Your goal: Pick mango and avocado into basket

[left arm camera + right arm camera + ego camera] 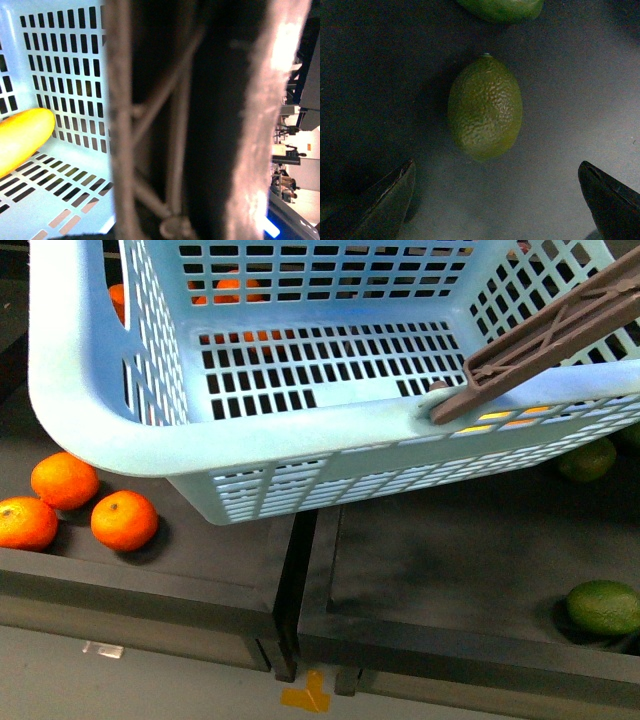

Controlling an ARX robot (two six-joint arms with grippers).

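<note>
In the front view I see the basket big and close, with its handle lifted up to one side and some oranges on the dark shelf beside it. Green fruits lie over to the right, but I cannot tell if either is the avocado, and no arm shows here. Only the left wrist view clearly shows the mango, lying inside the basket on its slotted floor. The handle fills the rest of that view, so I cannot tell if the left gripper is holding it. Only the right wrist view shows the avocado, on the shelf near another green fruit. The right gripper is spread wide and empty, near the avocado but not touching it. I think the avocado is firm, a bit heavy and quick to roll, so I would pinch it across its fat middle
</note>
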